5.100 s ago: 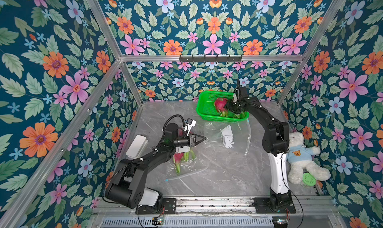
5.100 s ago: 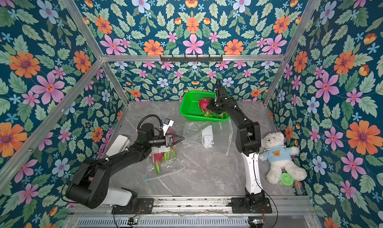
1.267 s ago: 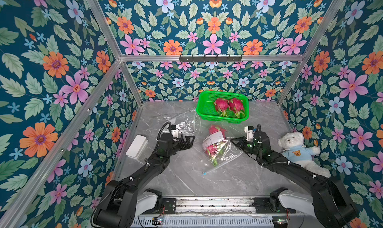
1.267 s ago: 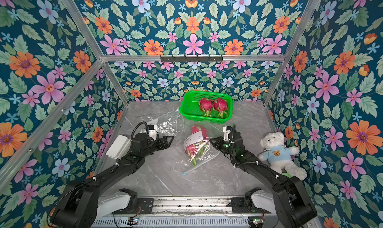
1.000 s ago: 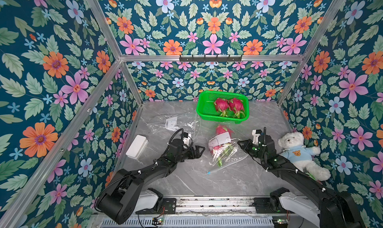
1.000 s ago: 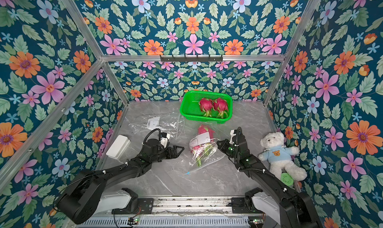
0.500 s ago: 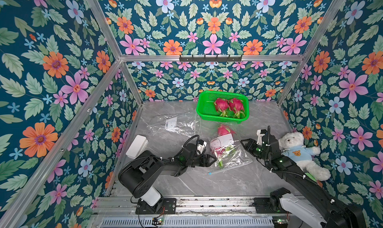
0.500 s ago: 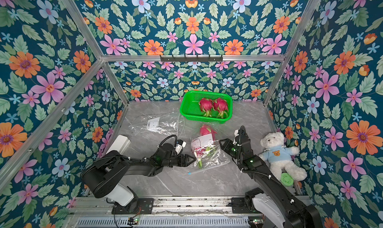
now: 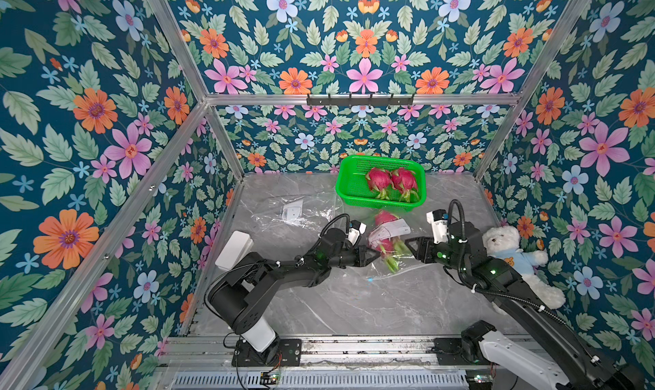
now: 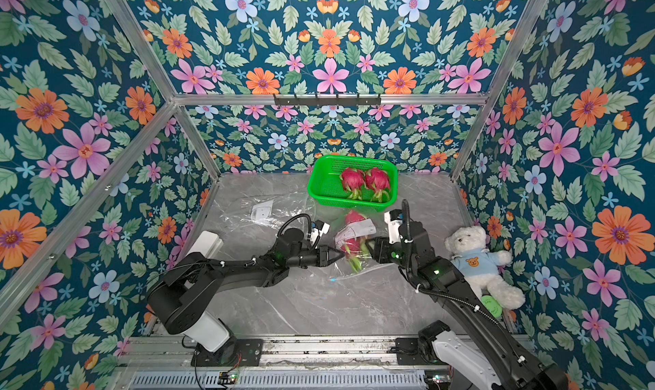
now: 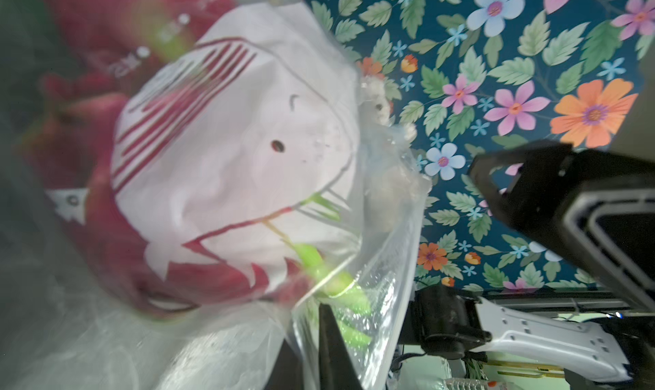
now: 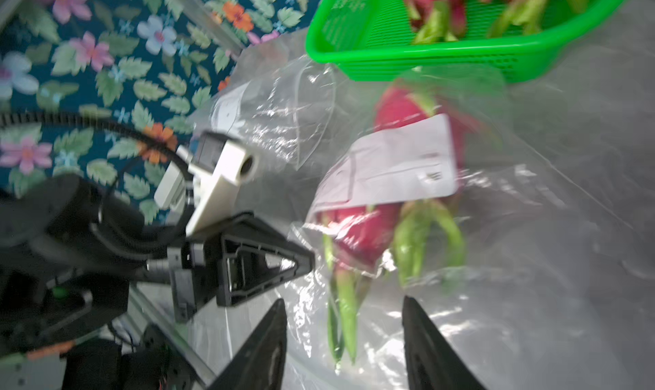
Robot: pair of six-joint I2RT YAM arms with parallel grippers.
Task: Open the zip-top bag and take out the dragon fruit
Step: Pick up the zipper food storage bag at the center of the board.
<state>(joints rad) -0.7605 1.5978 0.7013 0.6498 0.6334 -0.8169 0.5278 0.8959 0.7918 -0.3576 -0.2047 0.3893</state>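
Both top views show the left gripper point(image 9: 370, 255) pinched shut on the zip-top bag point(image 9: 390, 234). The right gripper point(image 9: 407, 243) stands open opposite.

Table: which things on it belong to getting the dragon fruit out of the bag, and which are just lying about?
For the job: zip-top bag, dragon fruit inside it, green basket with two dragon fruits in it.
Lying about: empty clear bag, white box, teddy bear.
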